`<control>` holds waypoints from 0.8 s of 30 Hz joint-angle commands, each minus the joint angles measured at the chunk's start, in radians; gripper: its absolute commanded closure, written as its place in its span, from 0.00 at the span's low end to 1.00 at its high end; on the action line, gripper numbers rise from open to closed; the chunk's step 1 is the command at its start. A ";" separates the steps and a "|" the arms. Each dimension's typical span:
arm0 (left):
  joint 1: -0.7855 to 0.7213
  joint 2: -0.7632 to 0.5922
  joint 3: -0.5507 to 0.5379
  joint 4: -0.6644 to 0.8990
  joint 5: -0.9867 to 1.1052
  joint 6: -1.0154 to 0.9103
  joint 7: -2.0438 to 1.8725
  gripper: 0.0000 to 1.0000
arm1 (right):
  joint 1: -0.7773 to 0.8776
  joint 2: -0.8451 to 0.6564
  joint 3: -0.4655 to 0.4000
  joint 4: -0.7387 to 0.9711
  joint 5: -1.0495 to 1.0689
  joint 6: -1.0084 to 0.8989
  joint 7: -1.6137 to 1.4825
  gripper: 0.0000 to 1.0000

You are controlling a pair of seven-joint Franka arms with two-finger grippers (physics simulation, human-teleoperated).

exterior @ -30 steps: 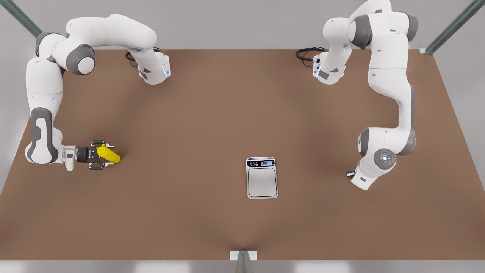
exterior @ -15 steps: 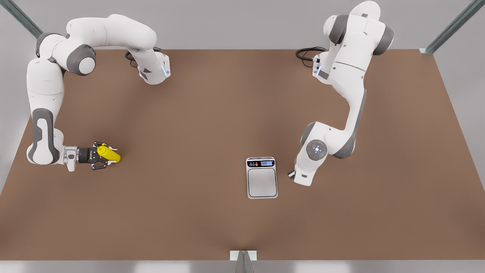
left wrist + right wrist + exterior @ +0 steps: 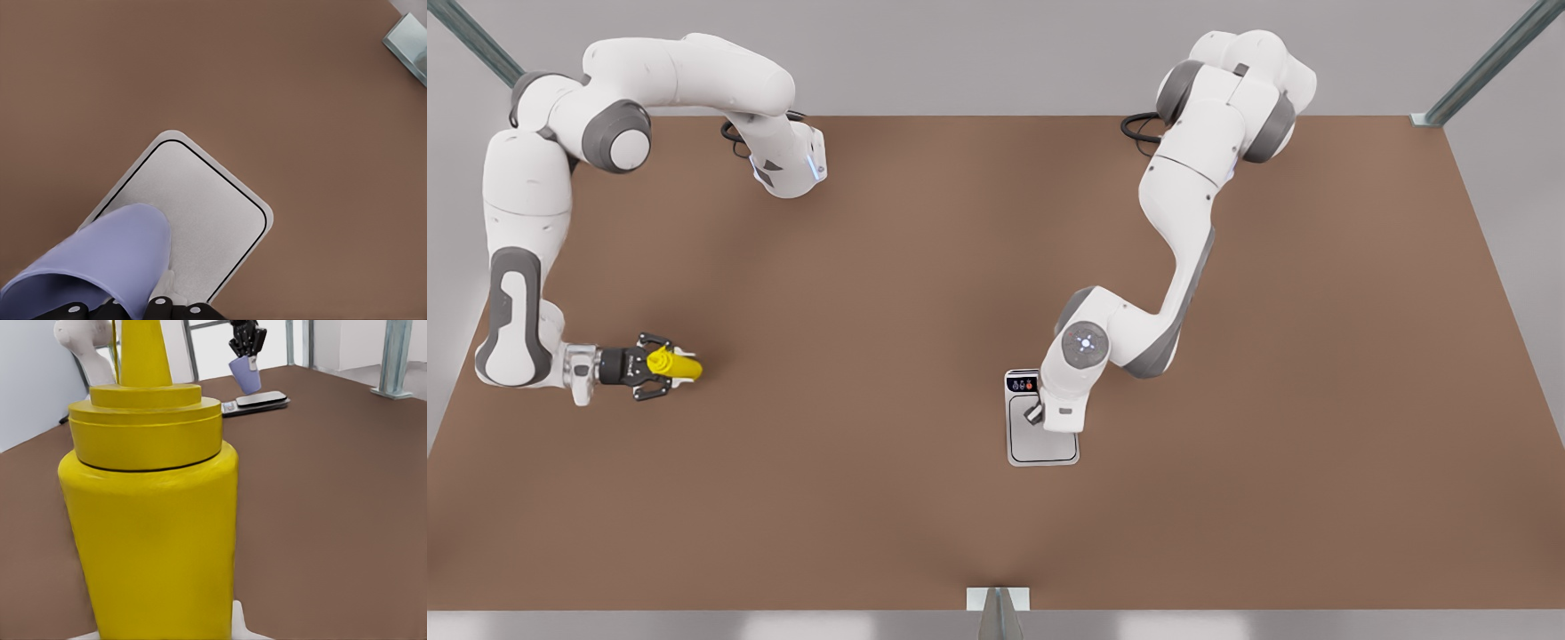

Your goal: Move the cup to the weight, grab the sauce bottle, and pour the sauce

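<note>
My left gripper (image 3: 143,308) is shut on the pale lavender cup (image 3: 100,267), which hangs tilted over the silver plate of the weight (image 3: 200,213). In the front view that arm's wrist (image 3: 1063,400) covers part of the weight (image 3: 1040,449), and the cup is hidden under it. The right wrist view shows the cup (image 3: 245,373) held just above the weight (image 3: 261,400). My right gripper (image 3: 660,366), at the front view's left, is shut on the yellow sauce bottle (image 3: 676,364). The bottle (image 3: 153,520) looms close, nozzle pointing up.
The brown table (image 3: 871,267) stretches wide between the two arms. Black cables (image 3: 1143,124) lie at the back near the arm bases. A metal bracket (image 3: 998,597) sits at the middle of the front edge, and slanted metal posts (image 3: 1485,62) stand at the back corners.
The left arm swung from the front view's right to above the weight, carrying the cup. The right gripper drew slightly toward the front view's left with the sauce bottle, which now looks shorter.
</note>
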 commanded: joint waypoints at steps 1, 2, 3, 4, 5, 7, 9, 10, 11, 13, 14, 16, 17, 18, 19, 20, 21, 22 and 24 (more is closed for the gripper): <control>0.000 0.002 -0.002 0.007 -0.052 0.002 0.001 0.79 | 0.001 -0.006 0.000 0.002 0.000 0.000 0.012 0.41; -0.001 0.003 -0.004 0.013 -0.058 0.002 -0.005 0.79 | 0.008 -0.024 0.000 0.015 0.000 0.000 0.055 0.41; -0.003 0.016 -0.005 0.033 -0.058 -0.019 -0.005 0.79 | 0.019 -0.027 0.000 0.035 0.002 0.000 0.087 0.41; -0.001 0.026 -0.005 0.052 -0.058 -0.022 -0.005 0.79 | 0.030 -0.033 0.005 0.061 0.002 0.000 0.125 0.41; -0.001 0.034 -0.005 0.064 -0.058 -0.022 -0.003 0.77 | 0.039 -0.044 0.014 0.070 0.003 0.003 0.159 0.41; -0.001 0.042 -0.007 0.070 -0.060 -0.012 -0.003 0.54 | 0.094 -0.066 0.018 0.111 0.022 0.021 0.279 0.41; -0.001 0.063 -0.011 0.102 -0.070 -0.016 -0.012 0.51 | 0.183 -0.076 0.018 0.144 0.069 0.100 0.394 0.41; -0.001 0.063 -0.011 0.102 -0.069 -0.018 -0.031 0.47 | 0.234 -0.078 0.017 0.163 0.085 0.140 0.472 0.41; -0.001 0.063 -0.011 0.104 -0.069 -0.016 -0.031 0.42 | 0.278 -0.078 0.017 0.196 0.086 0.172 0.550 0.41; -0.001 0.063 -0.011 0.104 -0.069 -0.018 -0.031 0.42 | 0.344 -0.079 0.017 0.233 0.086 0.221 0.636 0.41; -0.001 0.065 -0.011 0.104 -0.069 -0.019 -0.029 0.42 | 0.389 -0.090 0.015 0.236 0.083 0.267 0.690 0.41; 0.000 0.063 -0.011 0.121 -0.083 -0.022 -0.032 0.41 | 0.476 -0.121 0.009 0.233 0.036 0.368 0.780 0.41; 0.000 0.063 -0.011 0.121 -0.083 -0.022 -0.034 0.41 | 0.518 -0.122 0.003 0.233 0.019 0.399 0.809 0.41; 0.000 0.062 -0.011 0.121 -0.084 -0.024 -0.034 0.41 | 0.542 -0.128 0.003 0.234 -0.021 0.426 0.846 0.41; 0.000 0.057 -0.011 0.122 -0.084 -0.039 -0.034 0.41 | 0.565 -0.138 0.002 0.234 -0.041 0.442 0.877 0.41; 0.000 0.056 -0.011 0.122 -0.084 -0.039 -0.034 0.41 | 0.588 -0.142 0.002 0.233 -0.067 0.485 0.889 0.41; 0.002 0.051 -0.010 0.122 -0.084 -0.056 -0.034 0.41 | 0.610 -0.155 0.005 0.230 -0.121 0.515 0.952 0.41; 0.000 0.048 -0.010 0.124 -0.084 -0.068 -0.034 0.40 | 0.637 -0.156 0.002 0.226 -0.130 0.551 0.963 0.41; 0.000 0.039 -0.008 0.124 -0.084 -0.077 -0.034 0.40 | 0.688 -0.159 0.002 0.225 -0.188 0.618 1.036 0.41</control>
